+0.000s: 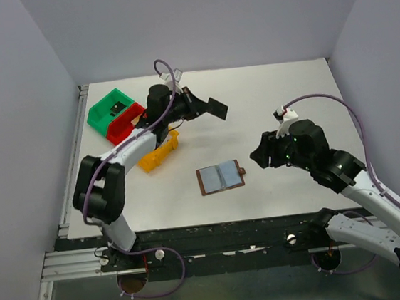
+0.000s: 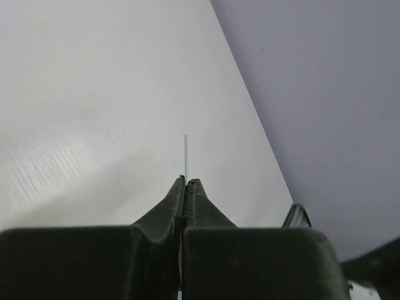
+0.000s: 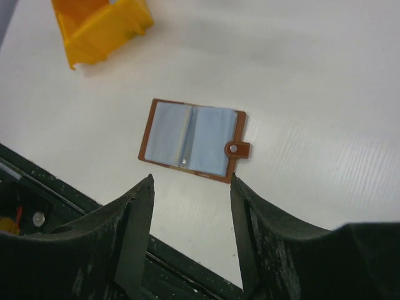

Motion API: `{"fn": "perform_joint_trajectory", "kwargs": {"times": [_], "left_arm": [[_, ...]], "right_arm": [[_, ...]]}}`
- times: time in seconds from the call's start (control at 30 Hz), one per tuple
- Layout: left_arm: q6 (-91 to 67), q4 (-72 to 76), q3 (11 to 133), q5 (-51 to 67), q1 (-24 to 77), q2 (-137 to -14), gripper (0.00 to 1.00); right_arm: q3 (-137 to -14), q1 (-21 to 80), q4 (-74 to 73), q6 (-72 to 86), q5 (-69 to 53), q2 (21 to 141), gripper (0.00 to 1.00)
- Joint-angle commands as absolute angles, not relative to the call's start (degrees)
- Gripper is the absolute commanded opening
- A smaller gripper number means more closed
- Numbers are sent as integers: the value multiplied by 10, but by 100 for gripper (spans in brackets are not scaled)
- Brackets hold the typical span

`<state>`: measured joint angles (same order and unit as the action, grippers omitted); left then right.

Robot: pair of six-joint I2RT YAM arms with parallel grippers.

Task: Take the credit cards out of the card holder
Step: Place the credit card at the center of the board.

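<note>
Our left claw is pinched tight on one black card. We hold the card up in the air, over the far part of the tabletop, well apart from the wallet. In the left wrist view the card shows only as a thin line poking out of the shut claw. So at least one card is out, but it is not put down yet.

Our right claw is wide and holds nothing. It hangs near the wallet, on its right side. The wallet lies open and flat on the tabletop, with its little tab pointing right. Its grey-blue insides face up. We cannot tell if more cards hide in there.

Near the left arm stand a green bin, a red bin and a yellow bin. Something small and dark lies in the green bin. We cannot tell if it is a card.

We think the job is only part done. The black card needs a place to land, and the wallet needs another look.
</note>
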<state>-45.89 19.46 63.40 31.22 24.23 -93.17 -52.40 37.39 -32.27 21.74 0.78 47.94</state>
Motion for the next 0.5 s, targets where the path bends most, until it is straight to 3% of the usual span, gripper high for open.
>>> {"fn": "perform_joint_trajectory", "kwargs": {"times": [0.0, 0.47], "left_arm": [[-500, 132, 751, 179, 238, -1060, 0], [-506, 8, 999, 136, 208, -1283, 0]], "right_arm": [[-472, 374, -271, 251, 22, 462, 59], [-462, 374, -266, 243, -43, 485, 59]]}}
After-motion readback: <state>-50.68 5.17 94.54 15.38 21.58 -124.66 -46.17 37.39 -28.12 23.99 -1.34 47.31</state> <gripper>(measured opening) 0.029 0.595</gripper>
